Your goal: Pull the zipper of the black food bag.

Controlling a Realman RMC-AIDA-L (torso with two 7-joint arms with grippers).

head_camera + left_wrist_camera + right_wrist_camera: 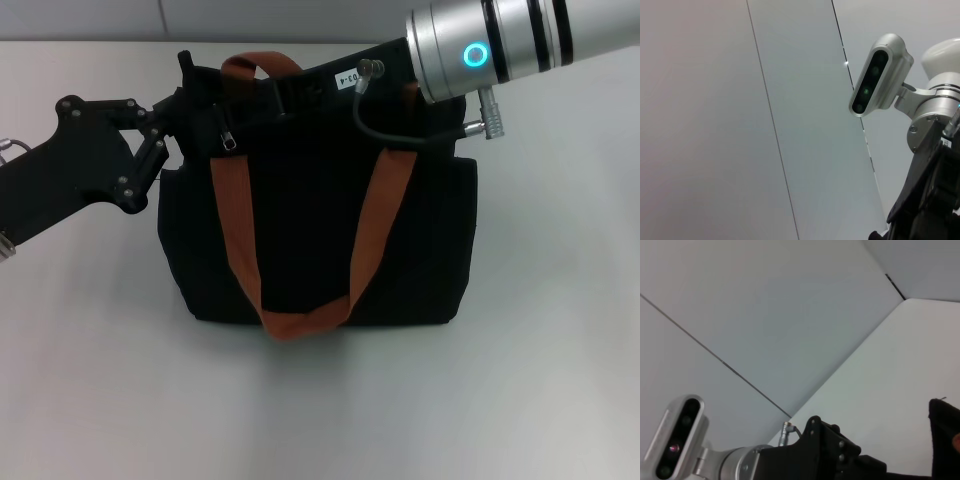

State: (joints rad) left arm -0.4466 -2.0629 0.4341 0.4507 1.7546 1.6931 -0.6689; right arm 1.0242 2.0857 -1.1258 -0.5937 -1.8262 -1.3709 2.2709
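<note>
From the head view, the black food bag (pixel 320 230) stands on the white table (pixel 90 380), close to the far edge and about halfway between the left and right edges. Two orange-brown straps (pixel 300 322) hang down its front and meet in a loop near the bottom. The zipper (pixel 229 139) is a small silver tab at the top left corner of the bag, hanging just beside the left strap. The left gripper (pixel 180 105) comes in from the left edge of the table and sits right at that top left corner, touching the bag near the zipper. Its fingers are nearly closed, but I cannot tell whether they pinch anything. The right arm (pixel 500 45) reaches in from the far right corner and goes over the top of the bag. Its hand is dark against the bag, so I cannot tell how it is set.

The left wrist view shows a grey wall (pixel 740 120) and the other arm's silver camera (pixel 879 75).

The right wrist view shows the wall, the white table (pixel 890 380), the left arm's camera (pixel 677 440) and a dark corner of the bag (pixel 944 425).
</note>
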